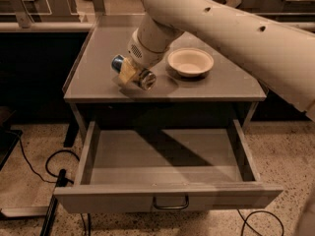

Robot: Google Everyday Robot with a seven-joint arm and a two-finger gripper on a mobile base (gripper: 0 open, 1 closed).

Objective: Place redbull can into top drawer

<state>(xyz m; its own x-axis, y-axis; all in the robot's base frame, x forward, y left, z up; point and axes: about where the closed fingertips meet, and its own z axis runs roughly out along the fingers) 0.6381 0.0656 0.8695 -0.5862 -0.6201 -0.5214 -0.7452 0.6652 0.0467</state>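
The grey table (96,80) bears a white bowl (190,62), claw (130,73) gripping redbull can (144,77) beside it.
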